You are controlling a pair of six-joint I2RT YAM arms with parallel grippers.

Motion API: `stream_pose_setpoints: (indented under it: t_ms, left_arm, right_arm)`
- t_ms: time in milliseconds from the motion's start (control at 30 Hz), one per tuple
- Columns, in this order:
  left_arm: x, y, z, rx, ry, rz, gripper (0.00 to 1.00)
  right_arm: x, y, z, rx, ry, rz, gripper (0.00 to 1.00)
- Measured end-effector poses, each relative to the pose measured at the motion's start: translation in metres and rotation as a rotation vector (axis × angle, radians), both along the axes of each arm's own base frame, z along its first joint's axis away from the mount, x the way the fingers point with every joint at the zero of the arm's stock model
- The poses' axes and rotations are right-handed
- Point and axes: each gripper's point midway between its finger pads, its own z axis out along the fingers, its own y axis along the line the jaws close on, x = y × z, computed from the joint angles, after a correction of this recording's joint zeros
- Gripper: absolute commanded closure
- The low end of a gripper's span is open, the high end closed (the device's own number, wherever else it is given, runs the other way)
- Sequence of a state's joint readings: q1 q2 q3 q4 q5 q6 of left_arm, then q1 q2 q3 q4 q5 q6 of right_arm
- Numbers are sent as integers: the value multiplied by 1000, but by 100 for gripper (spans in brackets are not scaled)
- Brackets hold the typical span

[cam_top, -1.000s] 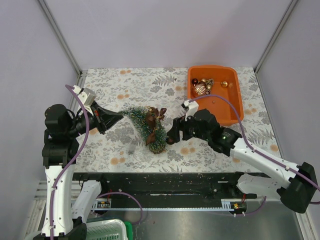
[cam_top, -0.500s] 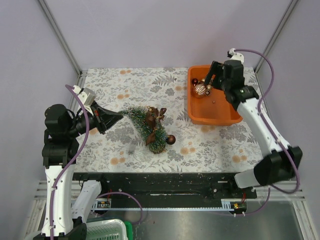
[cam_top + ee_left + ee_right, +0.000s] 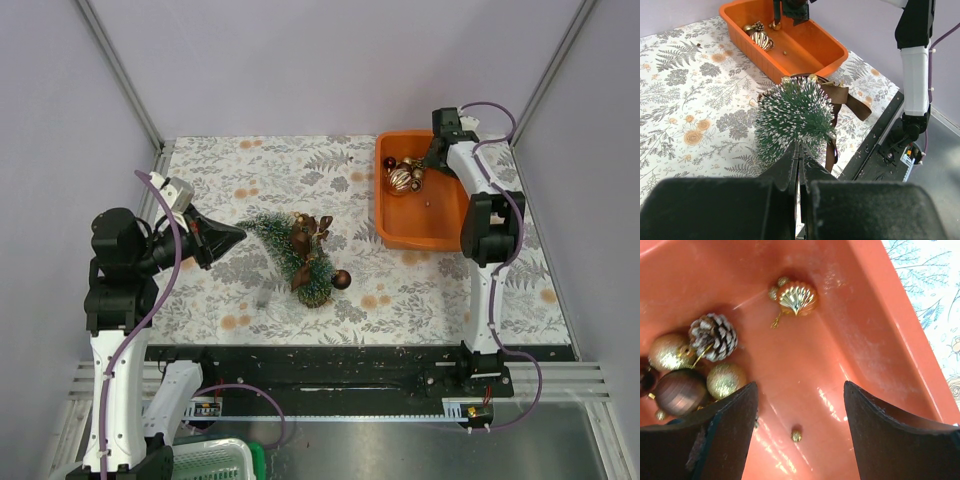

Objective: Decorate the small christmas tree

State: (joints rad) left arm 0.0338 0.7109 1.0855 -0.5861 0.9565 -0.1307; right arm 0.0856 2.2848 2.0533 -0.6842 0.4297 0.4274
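**A:** Tree position?

**B:** The small christmas tree (image 3: 293,255) lies on its side mid-table (image 3: 430,290), on the fern-print cloth. Its top points at the left arm and its base end faces the near edge. There's a brown ribbon bow (image 3: 318,228) on it and a dark brown ball (image 3: 342,279) just beside the base end.

**A:** Left claw?

**B:** The left claw (image 3: 799,152) is fully closed, tips right at the tree's top bristles. Can't tell if it's pinching the tip or only touching it.

**A:** Right?

**B:** The right claw (image 3: 800,385) is well apart from the tree, hanging over the orange tray (image 3: 440,225) at the far right of the table. Jaws are spread wide, nothing in them, only tray floor showing between.

**A:** Tray contents?

**B:** A gold shell (image 3: 797,297) sits alone near one wall. Clustered together are a frosted pinecone (image 3: 714,336), two gold glitter balls (image 3: 726,380) and a brown ball (image 3: 680,391). A small gold bead (image 3: 796,435) lies loose on the floor between the fingers.
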Motion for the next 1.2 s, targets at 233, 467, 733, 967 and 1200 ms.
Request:
stream_pose_setpoints:
  t_ms: [233, 467, 733, 967, 1200]
  left_arm:
    - [3, 2, -7, 20, 12, 5, 100]
    - [4, 3, -11, 32, 21, 7, 100]
    - [3, 3, -15, 37, 36, 10, 100]
    - [4, 5, -16, 48, 31, 17, 100]
    - [5, 6, -16, 54, 27, 26, 100]
  right_arm:
    - [18, -18, -3, -6, -23, -77, 25]
    - [33, -27, -17, -16, -28, -98, 26]
    - [35, -36, -56, -20, 34, -112, 26]
    - [44, -47, -54, -10, 12, -129, 33]
    - [48, -62, -51, 9, -7, -145, 47]
